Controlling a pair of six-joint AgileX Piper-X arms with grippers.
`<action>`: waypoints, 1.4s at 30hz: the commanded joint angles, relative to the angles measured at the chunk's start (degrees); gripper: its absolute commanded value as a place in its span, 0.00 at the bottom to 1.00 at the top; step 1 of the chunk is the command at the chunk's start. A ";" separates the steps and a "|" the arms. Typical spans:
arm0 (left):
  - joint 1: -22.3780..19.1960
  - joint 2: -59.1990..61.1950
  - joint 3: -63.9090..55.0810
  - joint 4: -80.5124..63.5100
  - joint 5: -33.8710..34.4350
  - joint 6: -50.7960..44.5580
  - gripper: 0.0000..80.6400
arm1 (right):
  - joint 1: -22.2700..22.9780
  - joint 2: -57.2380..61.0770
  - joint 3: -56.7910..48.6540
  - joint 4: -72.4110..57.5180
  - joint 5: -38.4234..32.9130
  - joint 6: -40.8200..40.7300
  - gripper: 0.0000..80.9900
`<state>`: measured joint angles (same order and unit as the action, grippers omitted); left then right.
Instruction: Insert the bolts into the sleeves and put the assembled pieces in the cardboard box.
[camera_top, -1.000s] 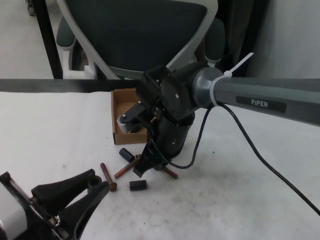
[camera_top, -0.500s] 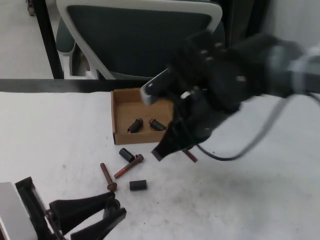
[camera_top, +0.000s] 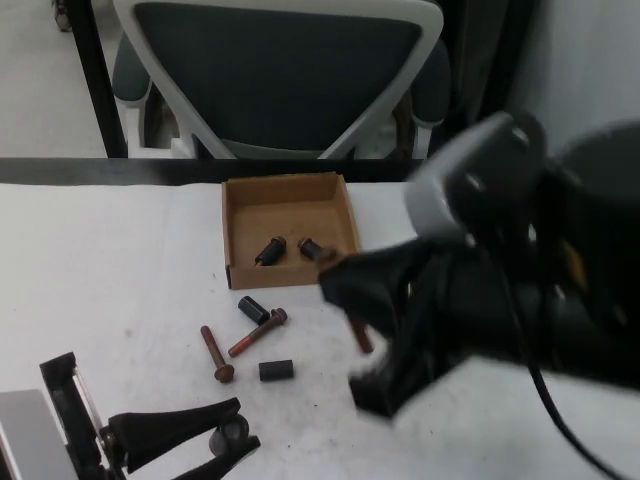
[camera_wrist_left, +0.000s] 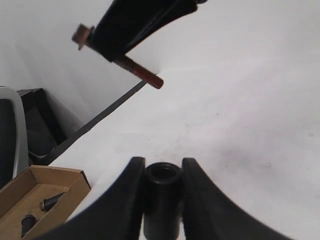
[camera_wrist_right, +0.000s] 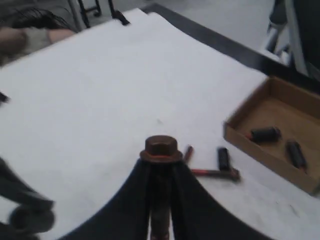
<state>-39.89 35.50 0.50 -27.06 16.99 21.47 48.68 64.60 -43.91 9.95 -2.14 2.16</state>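
Note:
My left gripper (camera_wrist_left: 162, 169) is shut on a black sleeve (camera_wrist_left: 162, 200), held near the bench's front left corner (camera_top: 232, 436) with the bore facing outward. Above the white bench, right of the loose parts, my right gripper (camera_wrist_right: 160, 170) is shut on a copper bolt (camera_wrist_right: 160, 148), hex head at the fingertips. The same bolt (camera_wrist_left: 138, 70) hangs in the right gripper's fingers in the left wrist view and shows below them in the high view (camera_top: 358, 335). The cardboard box (camera_top: 232, 228) holds two assembled pieces (camera_top: 270, 249).
Loose on the bench in front of the box lie two black sleeves (camera_top: 252, 309) (camera_top: 275, 371) and two copper bolts (camera_top: 257, 333) (camera_top: 215, 354). An office chair (camera_top: 280, 70) stands behind the bench's far edge. Bare white surface extends to the left and right.
My right arm has lifted off the loose parts with a bolt and swung toward the front right. My left gripper with its sleeve has shifted slightly right along the front edge.

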 joint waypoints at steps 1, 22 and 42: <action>-0.10 -0.58 -0.50 -0.66 0.99 0.63 0.01 | 6.32 -5.68 8.49 -16.01 -0.35 2.14 0.00; -0.10 0.28 -0.50 -1.16 6.77 -12.54 0.01 | 17.13 -5.56 17.73 -36.91 0.67 3.76 0.00; -0.10 1.56 -0.50 -8.45 17.43 -17.04 0.01 | 17.13 -4.97 17.73 -36.38 -3.37 4.20 0.00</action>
<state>-39.89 36.94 0.50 -33.59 33.38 5.31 65.65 59.21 -26.30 -25.71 -3.85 5.61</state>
